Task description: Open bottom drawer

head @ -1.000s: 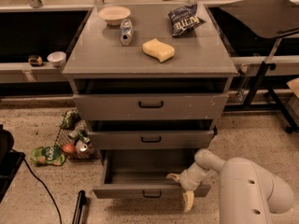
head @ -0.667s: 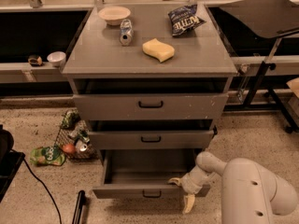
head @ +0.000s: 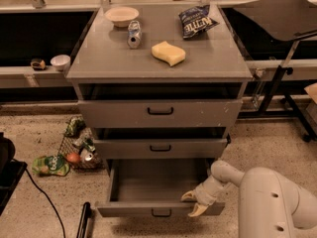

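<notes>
The bottom drawer (head: pixel 148 182) of the grey cabinet stands pulled out, showing its plain grey inside. Its narrow front panel carries a small black loop handle (head: pixel 161 212). My gripper (head: pixel 194 203) sits at the right end of that front panel. One pale finger (head: pixel 188 196) is inside the drawer and the other finger (head: pixel 197 210) is outside the front. The white arm (head: pixel 267 197) comes in from the lower right. The mid-sized drawer (head: pixel 160 148) and the tall top drawer (head: pixel 159 112) above are slightly ajar.
On the cabinet top lie a bowl (head: pixel 122 15), a can (head: pixel 133 33), a yellow sponge (head: pixel 168 53) and a chip bag (head: pixel 196 20). A wire basket with trash (head: pixel 79 145) sits on the floor at left. A black cable (head: pixel 44 202) runs lower left. A black table (head: pixel 277 14) stands at right.
The bottom drawer has slid further out toward me. My gripper has moved with its front panel, a little forward.
</notes>
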Motion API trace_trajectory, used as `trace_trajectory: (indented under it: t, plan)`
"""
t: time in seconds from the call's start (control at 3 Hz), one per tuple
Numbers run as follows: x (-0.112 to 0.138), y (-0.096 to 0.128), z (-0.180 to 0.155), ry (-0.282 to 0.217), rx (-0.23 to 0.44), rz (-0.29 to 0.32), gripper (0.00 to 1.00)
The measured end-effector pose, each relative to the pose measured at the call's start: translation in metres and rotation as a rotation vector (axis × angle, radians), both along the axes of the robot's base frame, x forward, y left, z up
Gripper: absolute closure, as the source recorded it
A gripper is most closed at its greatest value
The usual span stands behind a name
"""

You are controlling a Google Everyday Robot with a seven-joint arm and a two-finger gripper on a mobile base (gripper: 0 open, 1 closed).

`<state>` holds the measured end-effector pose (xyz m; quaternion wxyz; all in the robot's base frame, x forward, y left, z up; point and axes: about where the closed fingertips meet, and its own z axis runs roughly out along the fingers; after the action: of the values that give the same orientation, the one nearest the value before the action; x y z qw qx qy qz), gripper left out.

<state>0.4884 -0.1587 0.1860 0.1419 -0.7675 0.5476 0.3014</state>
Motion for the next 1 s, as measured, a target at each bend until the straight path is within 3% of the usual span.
trace_trajectory:
  t: [0.33,1.0]
  plan:
    - [0.001,0.001,0.0,0.0,0.0,0.0,0.63]
    - [0.012,-0.018,0.033,-0.063,0.021,-0.018,0.16]
